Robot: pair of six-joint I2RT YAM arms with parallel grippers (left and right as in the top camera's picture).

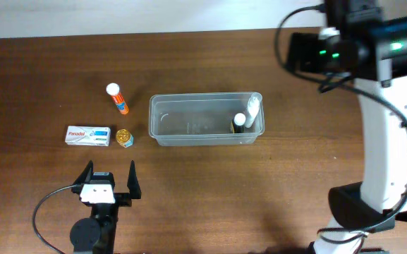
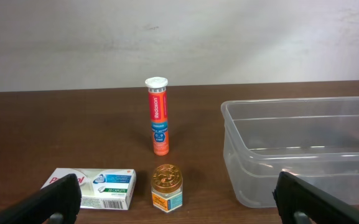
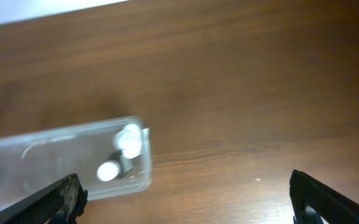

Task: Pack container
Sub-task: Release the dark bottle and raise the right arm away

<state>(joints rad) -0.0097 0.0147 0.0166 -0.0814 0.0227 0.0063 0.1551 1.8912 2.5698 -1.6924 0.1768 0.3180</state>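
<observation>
Tabletop, mid-packing: my left gripper (image 1: 111, 169) is spread wide and holds nothing, its dark fingers (image 2: 55, 199) cut off at the bottom corners of the left wrist view, one of them covering part of the lettering on the box (image 2: 95, 188). My right gripper (image 3: 191, 202) is likewise wide apart and empty, high over the wood-grain table (image 1: 259, 197). From overhead its fingertips are hard to make out against the dark arm.

The container (image 1: 207, 120), one clear plastic tub with rounded corners and a rim, sits at mid-table, between my arms. It runs off the right edge of the left wrist view. In the right wrist view it is blurred and cropped at the left.

Inside it, at the end nearer my right arm, are two white-capped bottles (image 1: 239, 121), their labels unreadable.

Three things lie outside, on my left: one slim orange tube (image 2: 158, 116) standing upright with a white cap, one flat white cardboard box, and one small jar (image 2: 167, 186) with a ribbed gold lid, just beside the box.
</observation>
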